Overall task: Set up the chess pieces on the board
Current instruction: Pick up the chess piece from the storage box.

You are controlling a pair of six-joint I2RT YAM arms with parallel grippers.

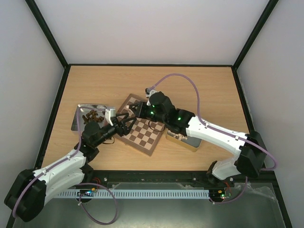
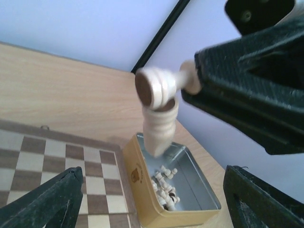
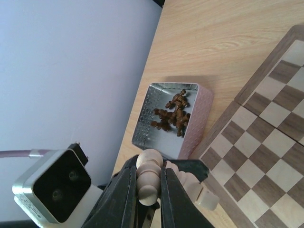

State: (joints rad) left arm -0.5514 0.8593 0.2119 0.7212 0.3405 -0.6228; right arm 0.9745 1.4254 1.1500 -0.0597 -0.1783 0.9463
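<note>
My right gripper [image 1: 134, 110] [image 3: 148, 167] is shut on a pale cream chess piece [image 3: 150, 183], held sideways in the air over the board's left corner. In the left wrist view that piece [image 2: 156, 86] shows its dark round base. A second cream piece [image 2: 159, 126] [image 3: 190, 186] sits right against it; I cannot tell what holds it. My left gripper [image 1: 124, 124] [image 2: 152, 178] is open, its fingers [image 2: 47, 202] spread wide just below and in front of the pieces. The chessboard [image 1: 142, 134] [image 2: 47, 156] [image 3: 266, 142] shows no pieces on the squares in view.
A gold tin [image 2: 137, 183] with several cream pieces [image 2: 164, 190] stands at the board's right, mostly under my right arm [image 1: 183, 138]. A silver tray [image 1: 81, 108] [image 3: 147, 111] with several dark brown pieces [image 3: 173, 114] stands at the board's left.
</note>
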